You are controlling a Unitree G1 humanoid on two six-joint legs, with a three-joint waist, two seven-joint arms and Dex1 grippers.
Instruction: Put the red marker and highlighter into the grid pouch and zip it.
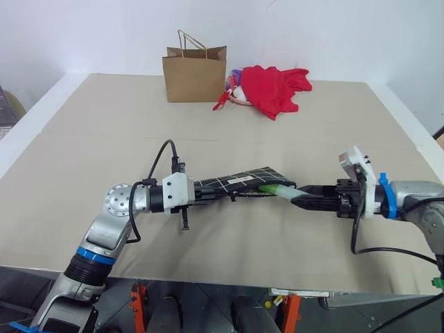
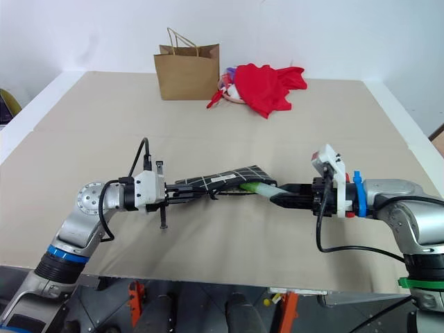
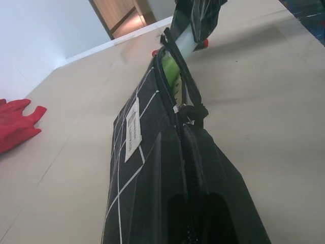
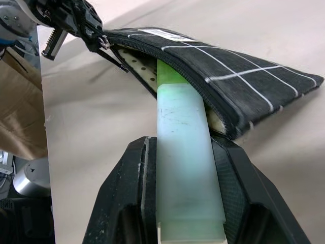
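Right wrist view: the pale green highlighter (image 4: 184,168) is clamped between the right gripper (image 4: 188,203) fingers, cap end already inside the open mouth of the grid pouch (image 4: 223,61), which is held up off the table (image 1: 104,139) at one end by the fully closed left gripper (image 1: 208,191) so the opening faces the pen.

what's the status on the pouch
Left pincer shut on grid pouch. Right pincer shut on highlighter, cap end inside open zipper. Nothing blocking.

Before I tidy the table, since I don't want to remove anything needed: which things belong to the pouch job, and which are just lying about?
In the job:
- grid pouch, held by left claw
- highlighter, in right claw, cap end inside the pouch

Lying about:
- brown paper bag
- red cloth
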